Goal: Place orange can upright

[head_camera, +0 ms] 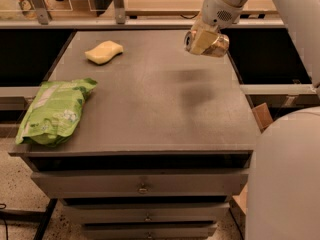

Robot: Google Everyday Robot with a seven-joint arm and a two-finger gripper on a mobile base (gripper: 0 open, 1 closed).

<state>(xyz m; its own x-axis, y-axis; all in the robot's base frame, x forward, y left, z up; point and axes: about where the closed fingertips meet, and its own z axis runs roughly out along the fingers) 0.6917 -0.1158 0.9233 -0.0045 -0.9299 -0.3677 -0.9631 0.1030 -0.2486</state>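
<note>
The orange can [216, 44] is a shiny golden can with a silver rim, held on its side in the air above the far right part of the grey table [150, 99]. My gripper [202, 40] is shut on the can, with a pale fingertip [201, 42] across its front. The can's shadow falls on the tabletop below and in front of it.
A yellow sponge [103, 52] lies at the far left of the table. A green snack bag [54, 111] lies at the near left edge. Drawers sit below the tabletop. My white robot body [285, 174] fills the right foreground.
</note>
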